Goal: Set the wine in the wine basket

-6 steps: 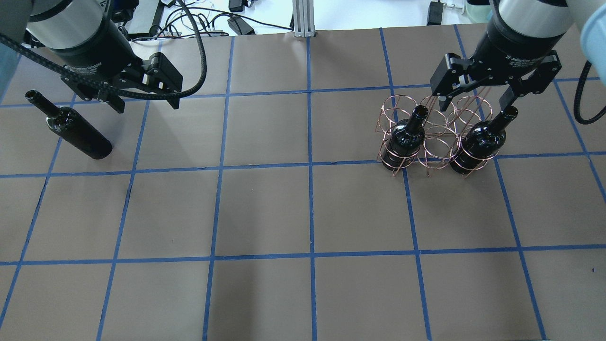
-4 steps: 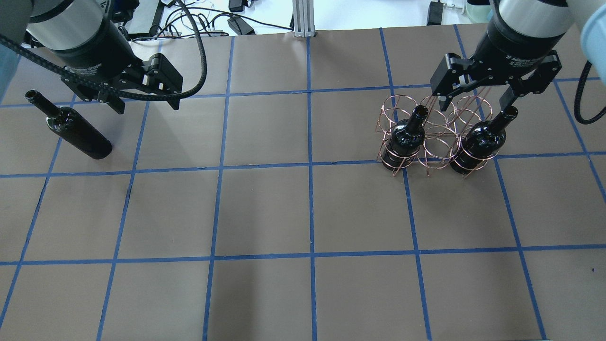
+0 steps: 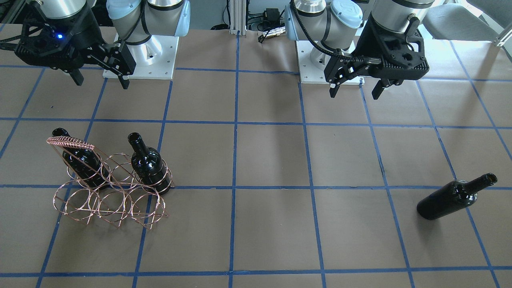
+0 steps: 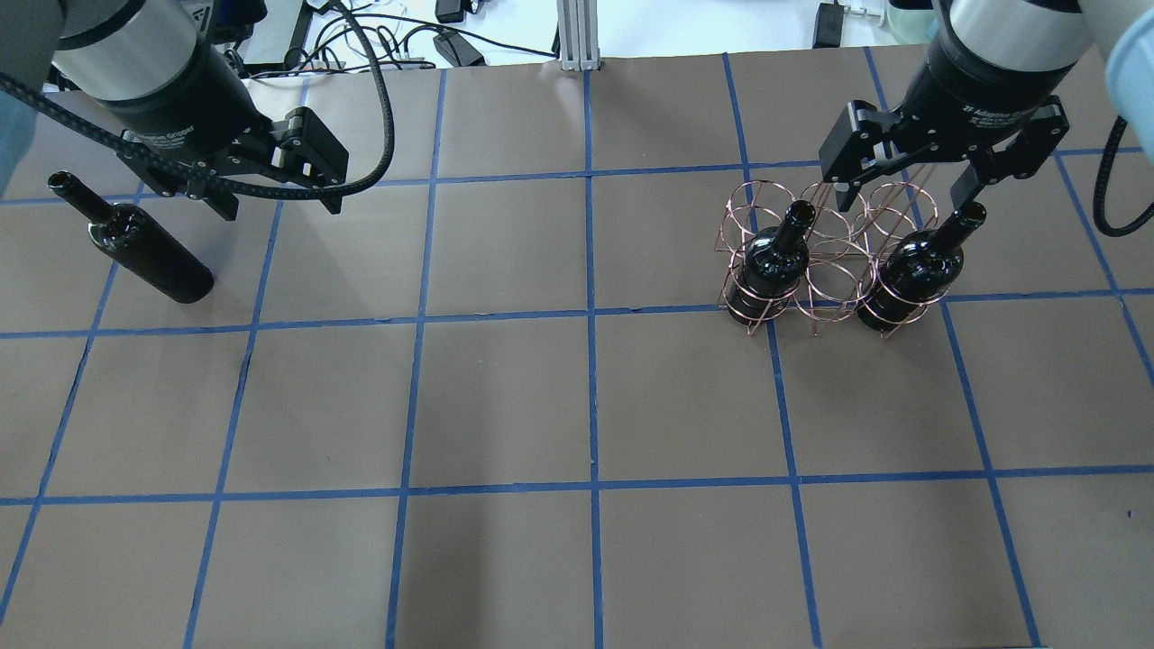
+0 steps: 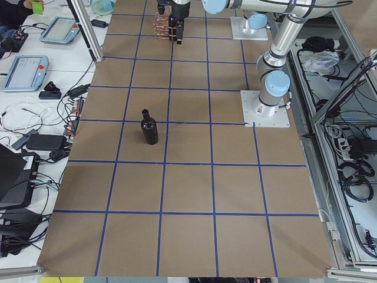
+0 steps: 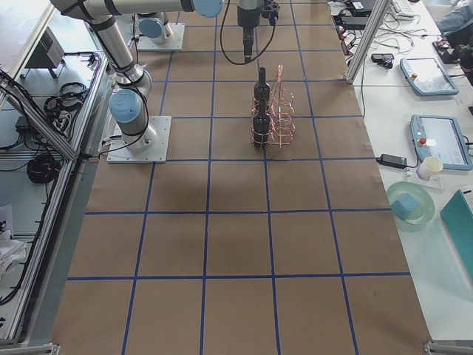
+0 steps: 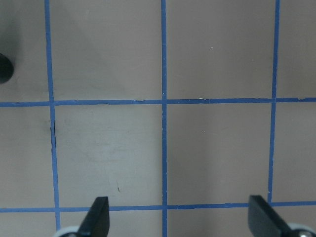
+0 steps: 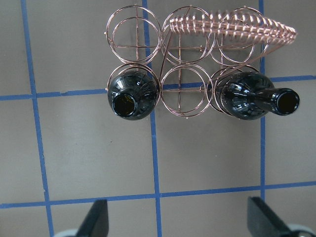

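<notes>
One black wine bottle (image 4: 149, 252) stands upright at the table's left; it also shows in the front view (image 3: 452, 199). My left gripper (image 4: 278, 205) hangs open and empty above the table, just right of that bottle. The rose-copper wine basket (image 4: 829, 270) stands at the right with two black bottles upright in its near end rings (image 4: 771, 261) (image 4: 911, 270); the middle near ring and the far row are empty. My right gripper (image 4: 906, 203) is open and empty above the basket, which shows from above in the right wrist view (image 8: 197, 64).
Brown paper with a blue tape grid (image 4: 590, 315) covers the table. The arm bases (image 3: 140, 60) stand at my side. Cables and power bricks (image 4: 451, 41) lie past the far edge. The basket's slanted handle (image 3: 72, 142) rises over its right end.
The left gripper has shifted very slightly above the table. The right gripper, the bottles and the basket have not moved.
</notes>
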Motion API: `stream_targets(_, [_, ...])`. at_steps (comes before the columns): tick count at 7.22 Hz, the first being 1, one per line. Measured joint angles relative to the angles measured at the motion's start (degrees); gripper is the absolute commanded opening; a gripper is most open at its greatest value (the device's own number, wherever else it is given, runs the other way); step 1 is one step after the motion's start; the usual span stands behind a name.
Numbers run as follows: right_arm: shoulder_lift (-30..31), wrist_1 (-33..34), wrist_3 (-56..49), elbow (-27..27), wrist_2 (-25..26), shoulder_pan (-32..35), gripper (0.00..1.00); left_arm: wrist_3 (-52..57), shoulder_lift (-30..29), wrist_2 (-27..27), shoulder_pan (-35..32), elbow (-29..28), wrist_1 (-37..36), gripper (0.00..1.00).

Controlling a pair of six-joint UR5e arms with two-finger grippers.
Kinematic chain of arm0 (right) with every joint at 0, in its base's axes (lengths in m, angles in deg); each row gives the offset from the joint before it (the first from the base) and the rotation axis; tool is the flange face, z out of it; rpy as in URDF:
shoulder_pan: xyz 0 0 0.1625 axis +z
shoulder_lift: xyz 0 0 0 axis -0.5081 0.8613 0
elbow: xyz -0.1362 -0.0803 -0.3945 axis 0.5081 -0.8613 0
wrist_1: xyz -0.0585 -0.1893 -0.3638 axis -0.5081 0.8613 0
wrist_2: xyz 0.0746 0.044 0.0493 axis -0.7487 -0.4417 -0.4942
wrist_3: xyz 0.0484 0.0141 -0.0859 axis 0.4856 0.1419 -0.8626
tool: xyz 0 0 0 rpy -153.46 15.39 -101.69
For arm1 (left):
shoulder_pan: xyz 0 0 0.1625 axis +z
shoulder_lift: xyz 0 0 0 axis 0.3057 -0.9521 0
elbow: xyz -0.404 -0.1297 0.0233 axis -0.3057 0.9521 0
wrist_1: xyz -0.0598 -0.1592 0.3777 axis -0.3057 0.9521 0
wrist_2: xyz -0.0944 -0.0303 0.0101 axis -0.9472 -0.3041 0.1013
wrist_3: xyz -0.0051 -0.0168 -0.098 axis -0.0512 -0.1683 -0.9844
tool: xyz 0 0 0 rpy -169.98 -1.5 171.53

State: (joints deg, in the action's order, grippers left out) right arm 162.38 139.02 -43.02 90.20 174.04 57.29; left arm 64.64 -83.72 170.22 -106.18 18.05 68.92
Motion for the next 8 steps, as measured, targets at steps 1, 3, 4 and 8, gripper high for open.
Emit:
stream_targets(1, [0.0,0.0,0.0,0.0,0.0,0.0,0.99,0.0,0.0,0.0,0.1,0.0,0.0,1.00])
stream_targets(3, [0.0,0.0,0.0,0.0,0.0,0.1,0.99,0.0,0.0,-0.1,0.2,0.1,0.0,1.00])
stream_targets(4, [0.0,0.0,0.0,0.0,0.0,0.0,0.99,0.0,-0.1,-0.1,0.2,0.1,0.0,1.00])
stream_targets(8, [0.0,-0.1,0.0,0.0,0.0,0.0,0.99,0.4,-0.7,-0.1,0.9,0.1,-0.4,1.00])
